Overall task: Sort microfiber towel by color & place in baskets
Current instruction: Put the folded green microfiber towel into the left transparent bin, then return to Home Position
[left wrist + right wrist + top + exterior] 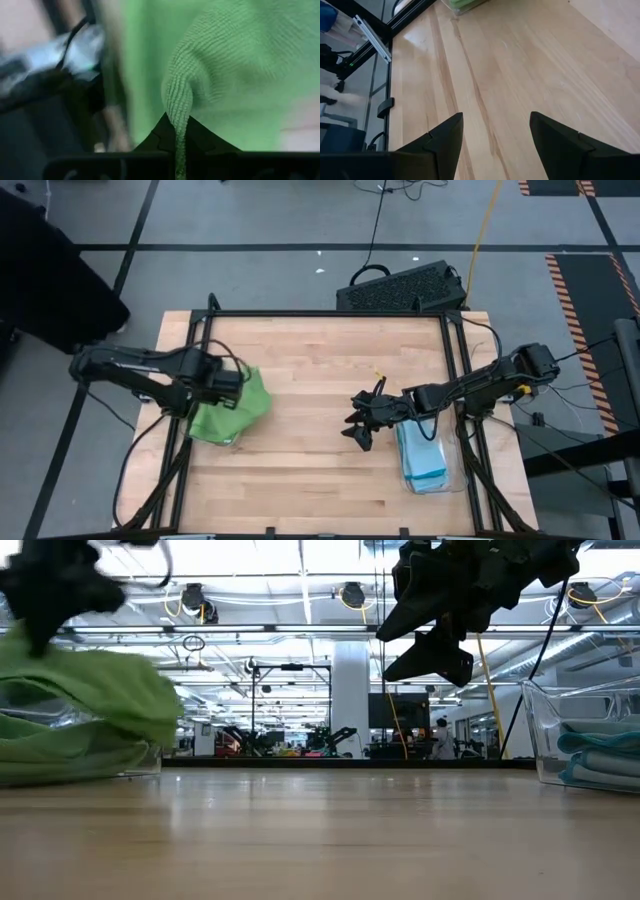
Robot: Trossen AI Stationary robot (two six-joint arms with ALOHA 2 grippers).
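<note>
Lime green towels point(232, 412) sit heaped in the clear basket point(150, 762) near the bench's point(320, 400) left edge, the cloth spilling over its rim. Left gripper point(232, 383) hangs over that heap with its fingers pressed together on a pinched fold of a green towel point(178, 125), as the left wrist view shows plainly. Near the right edge, toward the front corner, the second clear basket point(452, 476) holds the light blue towels point(420, 458), folded and stacked flat; from table height their edges point(600, 755) show through the basket wall point(535, 730). Right gripper point(362, 423) hovers above bare wood just beside that basket, toward the middle of the bench, fingers point(445, 137) partly open with nothing between them. A black perforated crate point(400, 288) lies on the floor beyond the far edge.
</note>
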